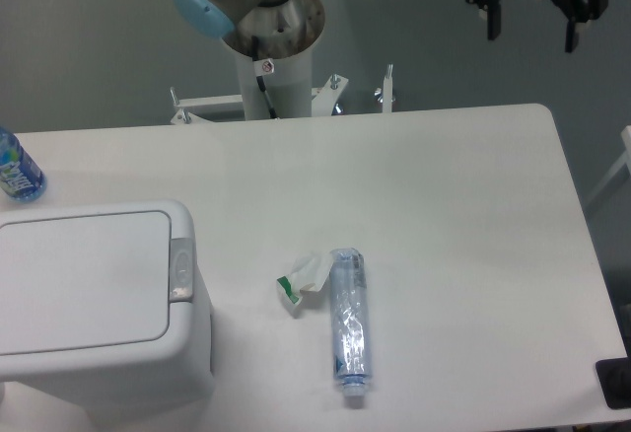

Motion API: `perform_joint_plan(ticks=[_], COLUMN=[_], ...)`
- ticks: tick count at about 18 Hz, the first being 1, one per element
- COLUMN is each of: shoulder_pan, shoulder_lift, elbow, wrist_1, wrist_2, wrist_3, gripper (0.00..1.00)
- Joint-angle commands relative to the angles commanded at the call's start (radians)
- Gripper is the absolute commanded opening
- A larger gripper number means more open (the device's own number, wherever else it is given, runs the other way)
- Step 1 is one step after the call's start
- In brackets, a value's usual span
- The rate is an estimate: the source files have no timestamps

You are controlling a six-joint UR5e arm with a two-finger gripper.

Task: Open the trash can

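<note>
The trash can (94, 299) is a large white bin at the front left of the table, with its flat lid (79, 279) shut and a small grey push-button latch (180, 270) on its right edge. My gripper (532, 26) hangs high at the top right, far from the bin, above the back right of the table. Its two black fingers are spread apart and hold nothing.
A crushed clear plastic bottle (348, 325) lies right of the bin, with a crumpled white and green wrapper (305, 278) beside it. A blue bottle (17, 169) stands at the left edge. The arm's base (274, 52) stands behind the table. A dark object (615, 383) sits at the right edge.
</note>
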Motion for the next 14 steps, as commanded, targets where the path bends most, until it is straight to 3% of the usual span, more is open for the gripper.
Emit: perform_joint_plan(ticks=[6, 8, 11, 14], shoulder_pan=[-0.015, -0.07, -0.153, -0.263], shoulder_lift=[-0.021, -0.041, -0.064, -0.112], elbow=[0.009, 0.011, 0.0, -0.002], wrist_1=[0.0, 0.011, 0.086, 0.145], wrist_2=[-0.008, -0.047, -0.057, -0.055], wrist_3=[-0.026, -0.159, -0.366, -0.659], gripper=[1.0, 1.0, 1.0, 1.0])
